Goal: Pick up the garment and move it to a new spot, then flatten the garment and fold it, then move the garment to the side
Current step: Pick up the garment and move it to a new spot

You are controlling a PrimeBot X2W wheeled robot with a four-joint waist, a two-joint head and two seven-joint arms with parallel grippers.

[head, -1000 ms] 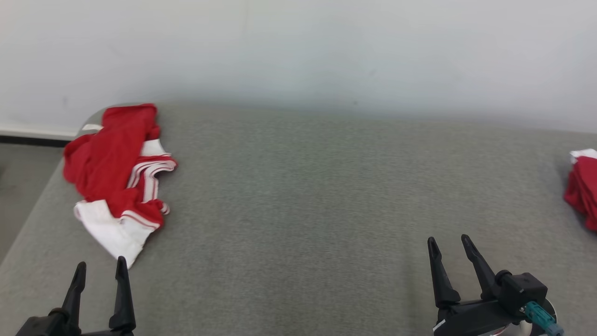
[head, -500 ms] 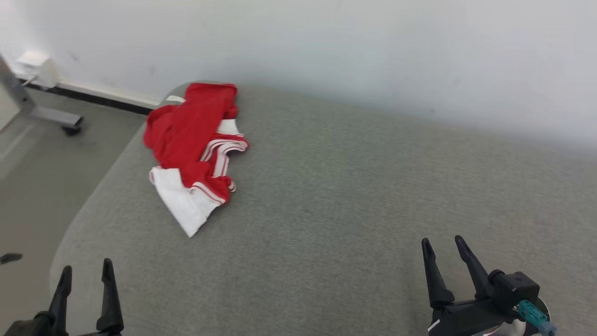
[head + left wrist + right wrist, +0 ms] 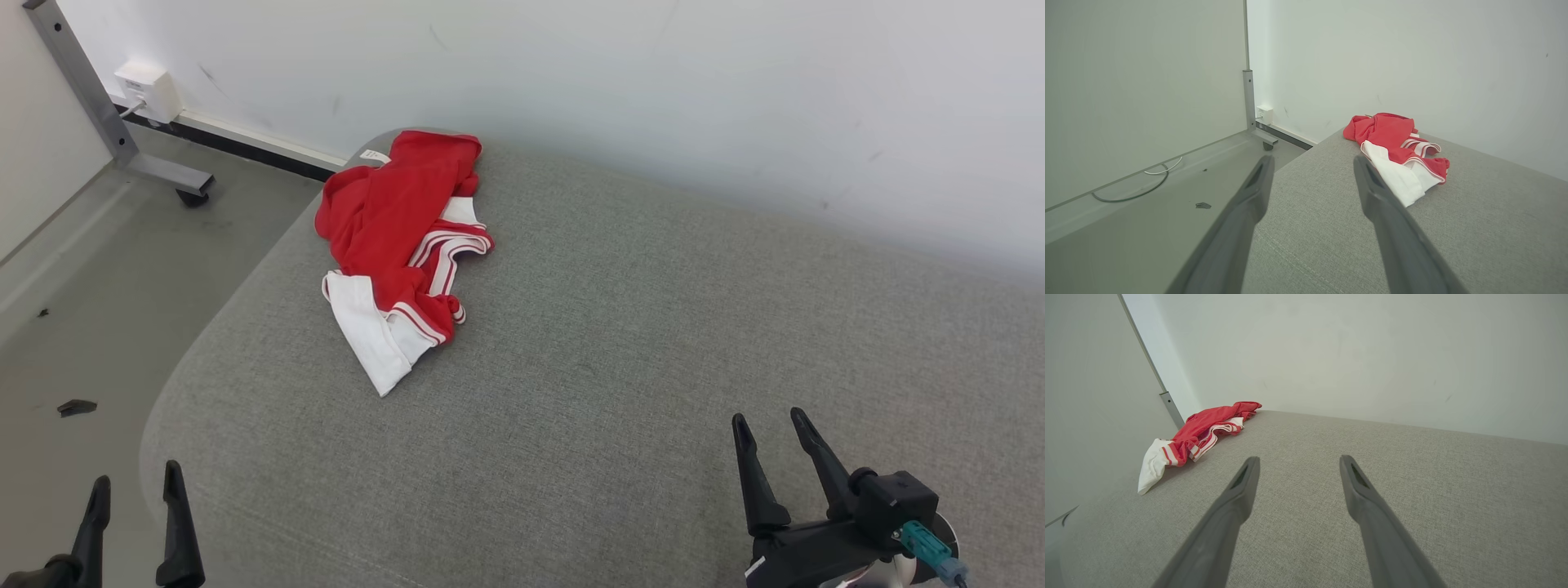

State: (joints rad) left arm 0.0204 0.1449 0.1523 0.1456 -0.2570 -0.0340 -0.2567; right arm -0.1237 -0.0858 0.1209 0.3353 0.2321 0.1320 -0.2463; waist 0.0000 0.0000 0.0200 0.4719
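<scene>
At the far left of the head view, a grey floor (image 3: 98, 310) is seen, on which a slanted metal post (image 3: 82, 82) with a dark caster (image 3: 192, 196) is stood beside a white wall box (image 3: 147, 90). A small dark scrap (image 3: 76, 406) is seen lying on the floor nearer the robot. A loop of cable (image 3: 1139, 190) is shown on the floor in the left wrist view.

At the lower left, the left gripper (image 3: 135, 478) is held over the rounded near-left edge of a grey padded surface (image 3: 612, 367). Its two dark fingers are spread apart, and in its wrist view (image 3: 1312, 160) floor and cushion edge are seen between them.

Further right, the garment (image 3: 392, 220) is found crumpled at the far left corner of the padded surface, close to the white wall (image 3: 653, 82). It is red, with white panels and striped trim, and its white end is pointed toward the robot. It is shown again in the left wrist view (image 3: 1388, 130) and the right wrist view (image 3: 1204, 422), well apart from both grippers and untouched.

At the lower right, the right gripper (image 3: 767, 416) is held above the bare cushion, fingers parted, with grey fabric visible between them (image 3: 1299, 458). A teal connector (image 3: 927, 543) is seen at its base.
</scene>
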